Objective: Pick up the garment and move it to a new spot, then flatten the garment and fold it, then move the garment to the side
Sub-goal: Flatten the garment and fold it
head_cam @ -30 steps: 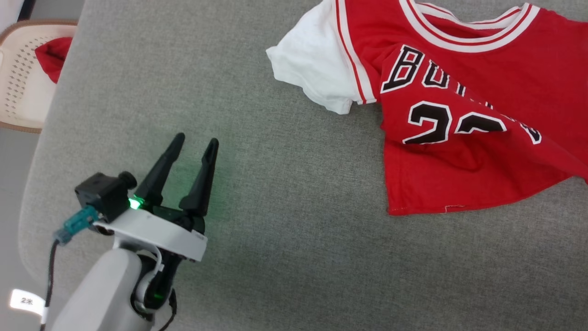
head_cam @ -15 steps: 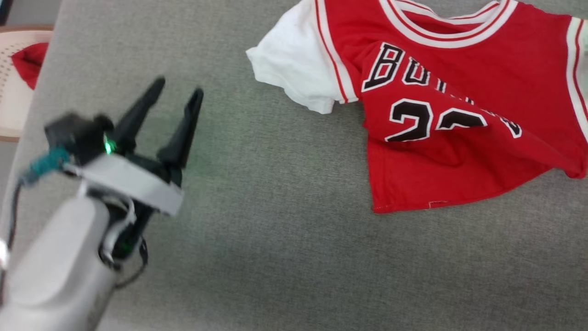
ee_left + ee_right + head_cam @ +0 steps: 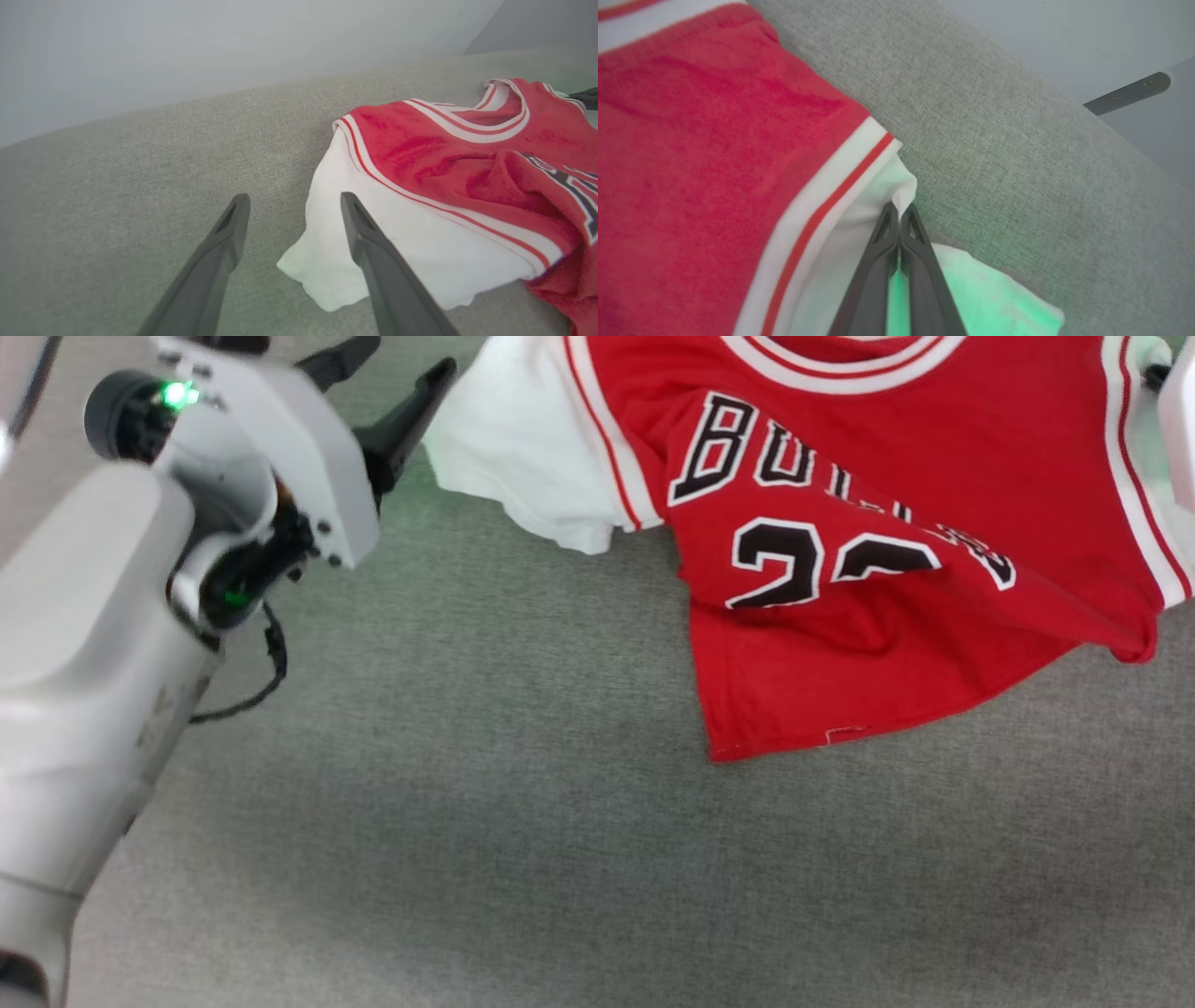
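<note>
Garment, a red jersey with white sleeves and a black "23", lay rumpled across the upper right of a grey fabric surface in the head view, with a diagonal fold running through the number.

At far left, the left gripper stood with its fingers wide apart and nothing between them. Its tips were just beside the jersey's left white sleeve. In the left wrist view, one finger of the left gripper overlapped that sleeve and the other stood over bare grey fabric. The finger over the grey fabric did not touch the cloth; whether the other touched it could not be told.

At far right, in the right wrist view, the right gripper was pinched tight on the edge of the other white sleeve, just past the red-and-white trim.

The step in hand appeared to be the pick-up, with one side gripped and the other not yet. To do it well, the left gripper would probably need to:
- move right until the sleeve hem sat deep between its fingers;
- come down low against the surface so that both layers of cloth were caught;
- close at about the same place on the sleeve as the right grip.

Both arms would then do best to lift level and together, held well apart, so the jersey hung spread rather than bunched.
</note>
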Motion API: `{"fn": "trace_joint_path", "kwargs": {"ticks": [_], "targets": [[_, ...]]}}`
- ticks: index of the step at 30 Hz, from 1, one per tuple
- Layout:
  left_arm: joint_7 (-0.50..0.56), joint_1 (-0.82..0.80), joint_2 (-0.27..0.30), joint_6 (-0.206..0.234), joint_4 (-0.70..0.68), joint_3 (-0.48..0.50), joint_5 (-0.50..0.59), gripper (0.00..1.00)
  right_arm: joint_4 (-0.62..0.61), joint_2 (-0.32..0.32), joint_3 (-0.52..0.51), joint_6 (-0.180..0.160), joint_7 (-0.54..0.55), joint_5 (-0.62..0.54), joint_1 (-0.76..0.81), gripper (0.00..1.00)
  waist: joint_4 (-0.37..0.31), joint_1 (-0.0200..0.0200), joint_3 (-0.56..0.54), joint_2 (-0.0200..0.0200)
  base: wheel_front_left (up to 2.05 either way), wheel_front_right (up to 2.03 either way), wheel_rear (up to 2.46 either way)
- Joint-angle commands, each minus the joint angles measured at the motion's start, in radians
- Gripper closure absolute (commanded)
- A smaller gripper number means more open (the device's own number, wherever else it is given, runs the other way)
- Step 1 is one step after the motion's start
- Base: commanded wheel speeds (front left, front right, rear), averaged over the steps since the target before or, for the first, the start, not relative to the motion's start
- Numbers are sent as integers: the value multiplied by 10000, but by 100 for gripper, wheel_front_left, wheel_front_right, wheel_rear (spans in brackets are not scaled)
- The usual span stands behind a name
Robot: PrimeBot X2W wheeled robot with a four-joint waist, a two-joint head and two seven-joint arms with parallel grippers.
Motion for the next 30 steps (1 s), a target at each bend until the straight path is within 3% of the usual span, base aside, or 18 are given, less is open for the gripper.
{"fn": "trace_joint_path", "kwargs": {"ticks": [1,8,14,15,16,17,23,30], "targets": [[246,-238,-71,-32,249,-272,-249,0,180,172,338,-7,93,53,359,100,-188,0,188,0,0,0,0],[1709,-1349,-466,-32,1399,-1276,-2221,0,324,346,942,-7,-42,295,129,100,-356,0,337,0,0,0,0],[2265,-1884,-628,-32,1944,-1988,-2856,0,457,509,1382,-7,-158,496,-75,100,-449,0,428,0,0,0,0],[2280,-1909,-656,-32,1955,-2079,-2961,8,488,517,1451,-7,-194,541,-105,100,-460,0,440,0,0,0,0],[2206,-1969,-638,-32,1962,-2148,-3040,59,522,520,1507,-7,-245,593,-134,100,-471,0,444,0,0,0,0],[2105,-2016,-610,-32,1958,-2211,-3089,100,513,518,1568,-7,-354,609,-169,100,-487,0,444,0,0,0,0],[1475,-2052,-445,-33,1938,-2452,-3417,100,597,574,1453,-7,-1119,987,-344,100,-569,0,196,0,0,0,0],[-81,-1814,-252,-33,1581,-2241,-4116,100,831,544,738,-8,-2677,1815,-658,100,-721,0,-534,0,0,0,0]]}}
